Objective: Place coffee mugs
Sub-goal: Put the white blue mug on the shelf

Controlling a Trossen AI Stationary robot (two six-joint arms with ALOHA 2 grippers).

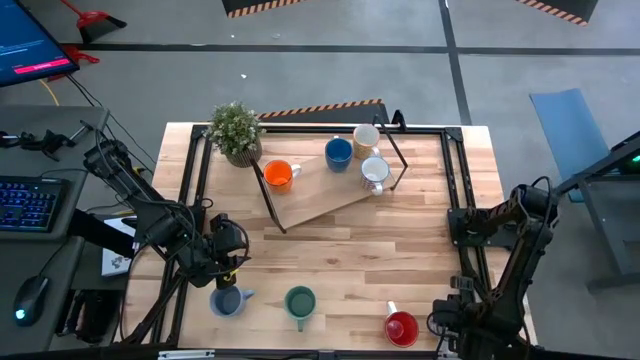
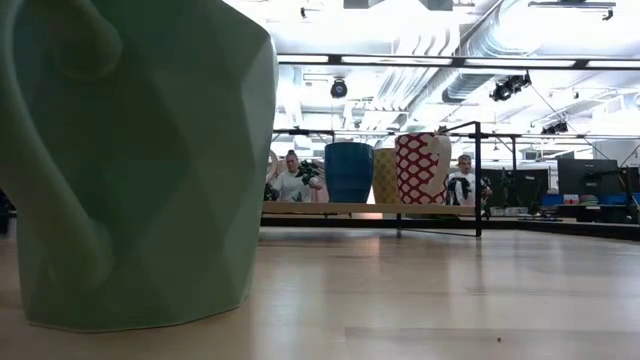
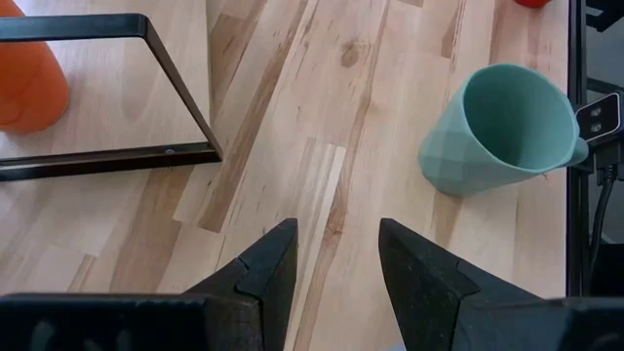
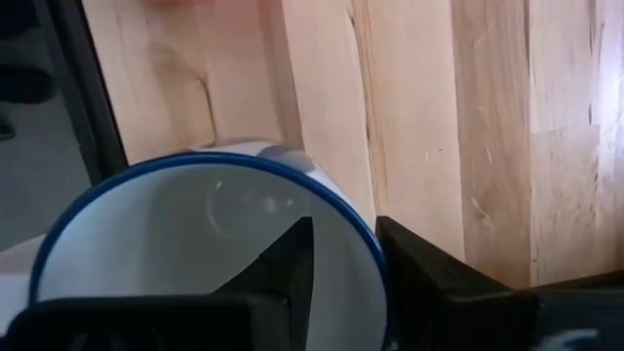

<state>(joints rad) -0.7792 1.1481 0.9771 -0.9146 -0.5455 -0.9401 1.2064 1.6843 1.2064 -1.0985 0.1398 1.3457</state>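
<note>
Green mug (image 2: 130,160) fills the low view's foreground, standing at the table's (image 1: 400,240) near edge between the grey-blue mug (image 1: 226,300) and the red mug (image 1: 401,327); left gripper (image 3: 336,268) hovers above bare wood just beside the grey-blue mug, fingers spread, holding nothing; right gripper (image 4: 341,268) sits at the near right corner, one finger inside and one outside the rim of a blue-rimmed white mug (image 4: 205,244); orange mug (image 1: 280,175), bright blue mug (image 1: 338,153), cream mug (image 1: 366,136) and patterned white mug (image 1: 374,173) stand on the raised board (image 1: 325,195) beside the potted plant (image 1: 236,130).
</note>
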